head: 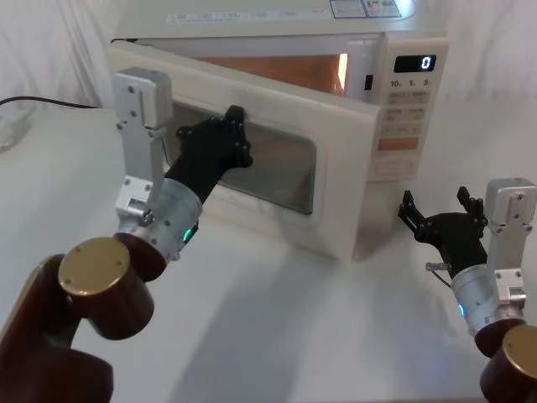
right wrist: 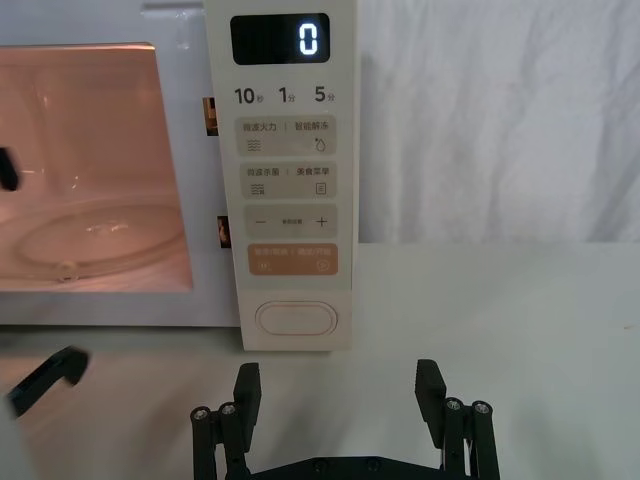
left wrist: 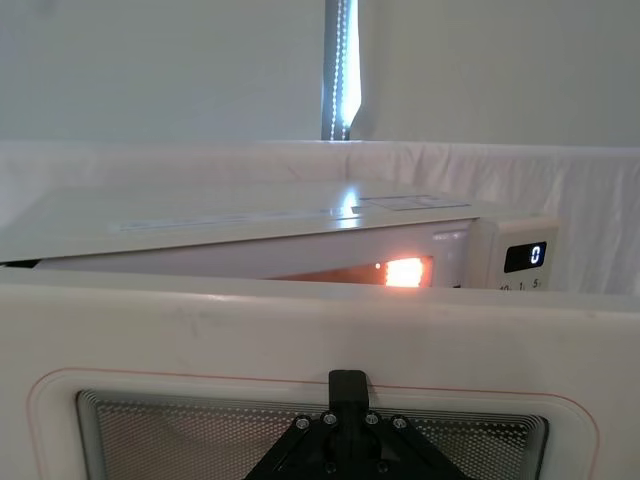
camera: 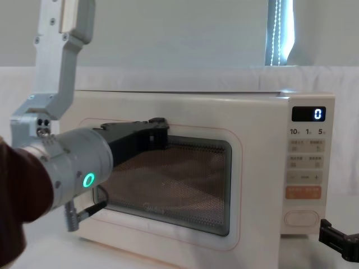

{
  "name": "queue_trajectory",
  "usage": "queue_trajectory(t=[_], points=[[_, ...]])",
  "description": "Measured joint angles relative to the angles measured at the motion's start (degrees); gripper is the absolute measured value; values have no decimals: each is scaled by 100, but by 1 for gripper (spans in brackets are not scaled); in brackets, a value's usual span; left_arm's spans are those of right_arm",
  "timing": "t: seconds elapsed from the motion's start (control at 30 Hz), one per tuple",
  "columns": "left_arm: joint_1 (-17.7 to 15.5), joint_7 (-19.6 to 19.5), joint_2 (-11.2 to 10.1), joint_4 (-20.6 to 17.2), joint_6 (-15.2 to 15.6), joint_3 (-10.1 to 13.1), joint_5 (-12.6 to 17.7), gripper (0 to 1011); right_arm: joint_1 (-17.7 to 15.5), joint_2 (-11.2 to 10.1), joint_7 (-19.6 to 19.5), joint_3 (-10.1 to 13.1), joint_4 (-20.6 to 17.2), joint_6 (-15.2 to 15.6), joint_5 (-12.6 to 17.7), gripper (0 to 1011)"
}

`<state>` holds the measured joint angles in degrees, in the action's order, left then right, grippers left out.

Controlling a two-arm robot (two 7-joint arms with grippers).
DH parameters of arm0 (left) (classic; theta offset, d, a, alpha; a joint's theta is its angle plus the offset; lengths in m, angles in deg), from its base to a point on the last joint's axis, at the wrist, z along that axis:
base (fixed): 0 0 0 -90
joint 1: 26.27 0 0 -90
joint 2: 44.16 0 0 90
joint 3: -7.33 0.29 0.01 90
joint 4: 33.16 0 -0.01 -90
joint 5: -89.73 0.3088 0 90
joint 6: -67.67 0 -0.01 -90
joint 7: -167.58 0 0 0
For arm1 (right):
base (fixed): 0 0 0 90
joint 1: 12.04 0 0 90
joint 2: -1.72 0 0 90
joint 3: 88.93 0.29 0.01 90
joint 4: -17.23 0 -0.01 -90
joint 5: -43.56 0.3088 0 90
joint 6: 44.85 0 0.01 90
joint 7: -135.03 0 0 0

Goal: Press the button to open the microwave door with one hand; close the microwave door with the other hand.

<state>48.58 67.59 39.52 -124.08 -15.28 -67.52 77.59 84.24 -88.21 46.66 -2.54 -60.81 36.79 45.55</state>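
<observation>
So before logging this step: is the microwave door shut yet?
No. The microwave door stands ajar, lit cavity showing behind it, left gripper against it.

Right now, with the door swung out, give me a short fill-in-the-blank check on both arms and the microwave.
1. The microwave door is ____, with the cavity light glowing behind it.
2. The ____ gripper is up against the door's window.
3. The right gripper sits back from the button with its fingers ____.
4. The display reads ____.

Missing words: open; left; open; 0
</observation>
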Motion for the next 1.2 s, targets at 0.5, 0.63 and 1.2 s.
queue_trajectory(t=[0.5, 0.63, 1.2], points=[[-510, -45, 143, 571, -68, 137, 110, 0, 0, 0, 0, 0, 0, 0, 0, 1002], [-666, -64, 166, 717, -70, 168, 153, 0, 0, 0, 0, 0, 0, 0, 0, 1002], [-1167, -165, 295, 1307, -90, 309, 283, 0, -1, 0, 0, 0, 0, 0, 0, 1002]])
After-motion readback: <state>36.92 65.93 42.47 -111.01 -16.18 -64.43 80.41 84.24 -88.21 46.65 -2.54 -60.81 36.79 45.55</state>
